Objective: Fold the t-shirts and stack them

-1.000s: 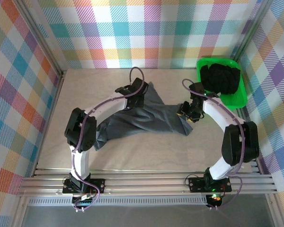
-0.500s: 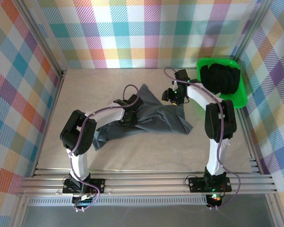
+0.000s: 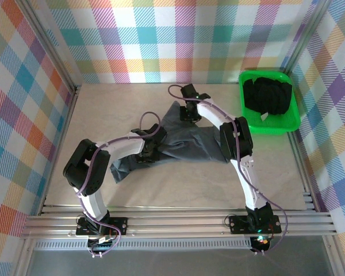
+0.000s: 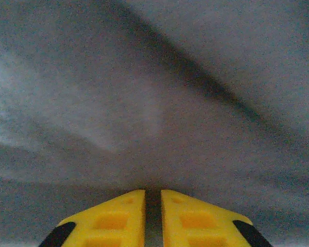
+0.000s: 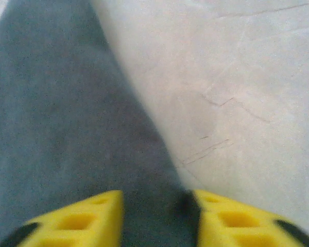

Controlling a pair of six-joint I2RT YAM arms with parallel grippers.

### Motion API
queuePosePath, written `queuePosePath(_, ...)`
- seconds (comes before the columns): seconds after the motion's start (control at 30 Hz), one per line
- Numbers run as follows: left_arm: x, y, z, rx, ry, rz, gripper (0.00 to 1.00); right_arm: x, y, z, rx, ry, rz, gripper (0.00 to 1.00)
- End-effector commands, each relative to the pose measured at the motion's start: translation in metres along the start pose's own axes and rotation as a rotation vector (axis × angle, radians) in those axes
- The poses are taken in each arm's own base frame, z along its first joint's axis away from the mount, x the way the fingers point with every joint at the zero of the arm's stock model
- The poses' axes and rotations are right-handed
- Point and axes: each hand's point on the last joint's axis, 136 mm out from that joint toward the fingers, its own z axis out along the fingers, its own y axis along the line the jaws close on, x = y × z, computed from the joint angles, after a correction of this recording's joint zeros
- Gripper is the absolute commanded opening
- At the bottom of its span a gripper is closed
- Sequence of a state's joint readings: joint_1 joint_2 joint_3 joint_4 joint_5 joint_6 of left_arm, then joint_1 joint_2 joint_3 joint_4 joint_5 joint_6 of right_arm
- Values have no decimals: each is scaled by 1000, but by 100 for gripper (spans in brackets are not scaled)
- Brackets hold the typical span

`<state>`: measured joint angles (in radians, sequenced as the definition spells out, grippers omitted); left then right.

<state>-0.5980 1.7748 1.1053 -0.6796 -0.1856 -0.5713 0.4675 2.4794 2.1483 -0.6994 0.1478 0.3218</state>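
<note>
Checked-cloth walls, beige table (image 3: 103,109). Grey t-shirt (image 3: 190,146) lies mid-table, crumpled and only part spread. More t-shirts, black (image 3: 267,95), are heaped in the green bin (image 3: 293,118) at far right.

Cloth is light, limp and not fragile. It will sag and bunch, so pinch it at corners or hem with both arms and keep it taut.

Right gripper (image 3: 187,112) is at the shirt's far corner, fingers (image 5: 77,221) spread astride the cloth edge. Left gripper (image 3: 149,150) is on the shirt's left-middle, fingers (image 4: 113,221) nearly pressed together, probably nipping a fold; the view is too close to be sure.

A second ago the right gripper was by the bin side and the left at the far corner. The right has swung across and the left has pulled nearer.
</note>
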Motion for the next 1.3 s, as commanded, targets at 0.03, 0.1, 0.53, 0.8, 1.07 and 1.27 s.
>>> queuePosePath(0.03,2,35,0,-42,35,-107,12,34,-44,7,197,122,8,11)
queuePosePath(0.1,2,53,6,-70,59,-152,10,38,-54,-1,215,134,25,1)
queuePosePath(0.53,-56,130,1,-110,25,-362,16,148,-79,-97,115,277,254,0)
queuePosePath(0.8,-45,-12,-83,136,-99,-190,41,151,-88,-112,43,252,285,0)
queuePosePath(1.07,-21,-154,-69,157,-26,82,49,118,-113,-120,35,200,329,28)
queuePosePath(1.27,-29,-193,-42,55,-110,222,58,111,-130,-135,-2,168,450,36)
